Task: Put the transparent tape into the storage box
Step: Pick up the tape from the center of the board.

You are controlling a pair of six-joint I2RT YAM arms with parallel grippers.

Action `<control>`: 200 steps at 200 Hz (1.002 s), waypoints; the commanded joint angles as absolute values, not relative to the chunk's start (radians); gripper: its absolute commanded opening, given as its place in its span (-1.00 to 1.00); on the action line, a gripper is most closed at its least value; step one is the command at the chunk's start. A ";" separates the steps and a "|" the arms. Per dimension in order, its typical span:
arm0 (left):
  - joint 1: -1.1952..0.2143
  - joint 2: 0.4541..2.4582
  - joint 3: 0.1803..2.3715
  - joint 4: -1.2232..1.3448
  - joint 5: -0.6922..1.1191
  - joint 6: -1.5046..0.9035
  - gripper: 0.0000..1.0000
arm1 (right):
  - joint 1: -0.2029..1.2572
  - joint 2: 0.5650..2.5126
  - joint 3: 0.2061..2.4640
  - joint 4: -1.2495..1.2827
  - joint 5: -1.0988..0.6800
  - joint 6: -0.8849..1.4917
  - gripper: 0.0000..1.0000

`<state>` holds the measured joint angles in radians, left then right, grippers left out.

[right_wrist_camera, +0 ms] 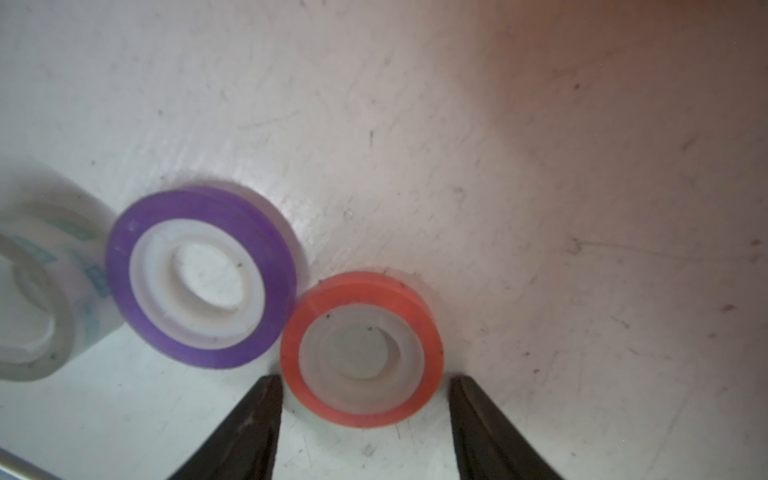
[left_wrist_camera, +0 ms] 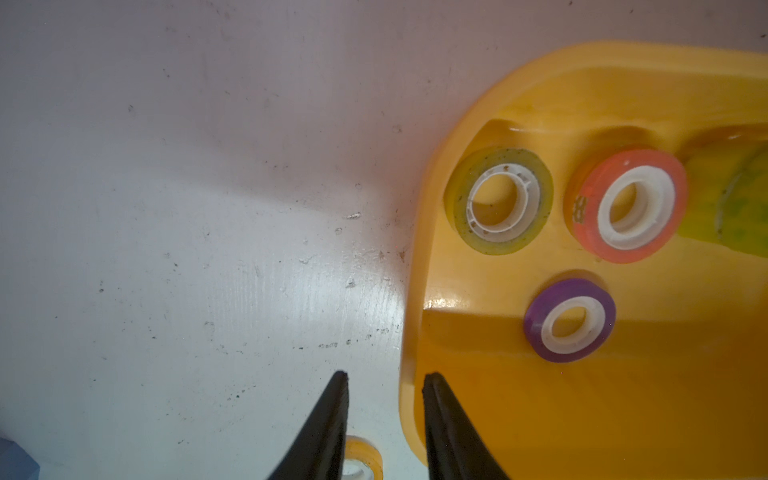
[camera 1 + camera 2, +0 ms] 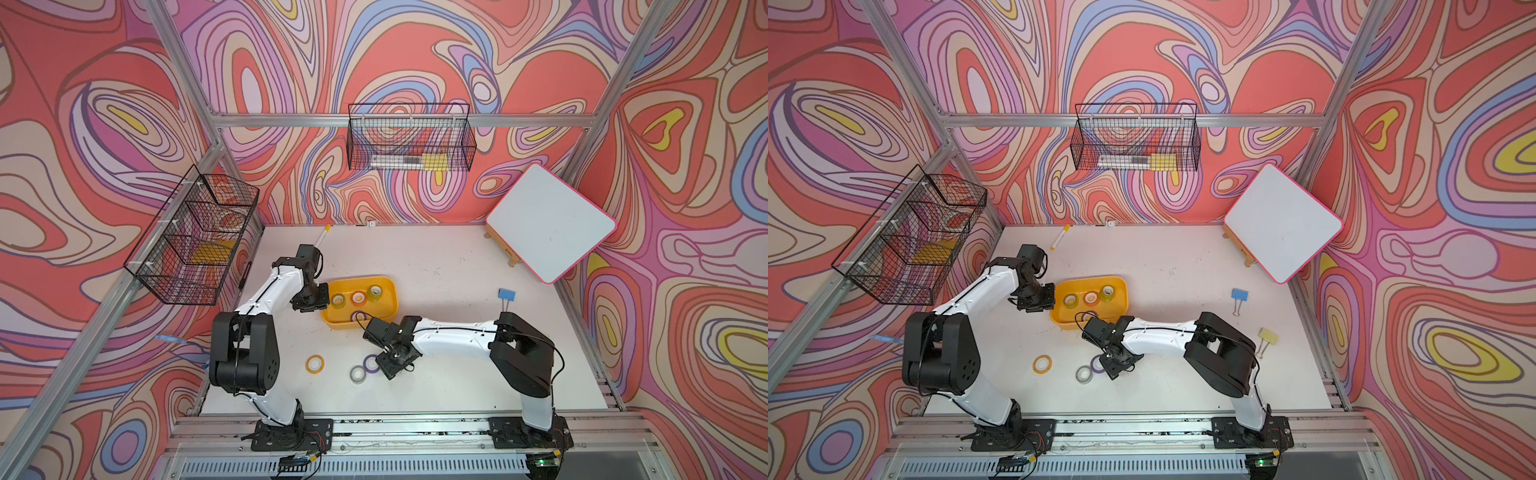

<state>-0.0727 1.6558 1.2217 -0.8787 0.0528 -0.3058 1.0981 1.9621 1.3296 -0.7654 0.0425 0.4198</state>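
Note:
The transparent tape (image 1: 41,291), a clear roll with bluish print, lies flat on the white table, in both top views (image 3: 357,374) (image 3: 1084,374). A purple roll (image 1: 199,278) touches it, and a red roll (image 1: 361,349) lies beside that one. My right gripper (image 1: 365,380) is open, with its jaws on either side of the red roll; in a top view the right gripper (image 3: 382,359) hides that roll. The yellow storage box (image 3: 386,309) holds several coloured rolls. My left gripper (image 2: 384,376) is open, its jaws standing either side of the storage box's rim (image 2: 409,332), one over the table and one over the inside.
An orange-yellow roll (image 3: 315,364) lies on the table left of the clear one. A blue binder clip (image 3: 507,295) and a yellow clip (image 3: 1268,334) lie to the right. A whiteboard (image 3: 550,222) leans at the back right. Wire baskets (image 3: 195,237) (image 3: 409,139) hang on the walls. A marker (image 3: 322,237) lies at the back.

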 commanded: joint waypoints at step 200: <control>-0.074 1.625 1.216 -0.911 0.036 -0.287 -0.31 | 1.050 1.941 1.510 -0.894 0.070 0.391 0.06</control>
<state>-0.0727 1.6547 1.2217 -0.8795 0.0483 -0.3031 1.0546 1.9991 1.4433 -0.8406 0.0563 0.4114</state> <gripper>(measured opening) 0.345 0.533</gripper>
